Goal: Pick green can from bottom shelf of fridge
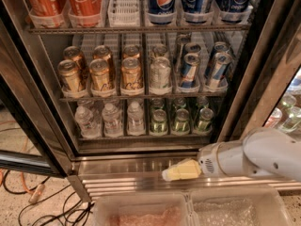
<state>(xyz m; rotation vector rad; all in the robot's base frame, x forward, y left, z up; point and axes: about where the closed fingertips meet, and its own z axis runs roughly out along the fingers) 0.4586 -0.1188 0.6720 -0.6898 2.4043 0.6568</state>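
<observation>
The gripper [181, 171] hangs below the bottom shelf [141, 137], outside it, over the ribbed steel base of the fridge [136, 166]. Its pale yellow tip points left. Whether it is spread or pressed together cannot be told. It holds nothing and touches no can. The white arm [263, 154] behind it runs off below and to the right of the shelf.

On the right half of the bottom shelf stand the green cans [180, 120], in three lanes. Three are at the front and three more show behind them, six visible, all upright. The gripper's tip sits under the front can of the left lane, well apart from it. On the left half of the same shelf stand clear water bottles [112, 119], in three lanes.

One rack above the bottom shelf are six gold-brown cans [101, 75], three in front and three behind. Right of them are two pale silver cans [160, 74] in one lane, then at least four blue-and-silver cans [189, 69].

Two racks above it are two red Coca-Cola cans [84, 4], one white lane tray [124, 6] and three blue Pepsi cans [162, 1].

Below the bottom shelf, at the near edge, lie two clear plastic bins [141, 211] side by side.
</observation>
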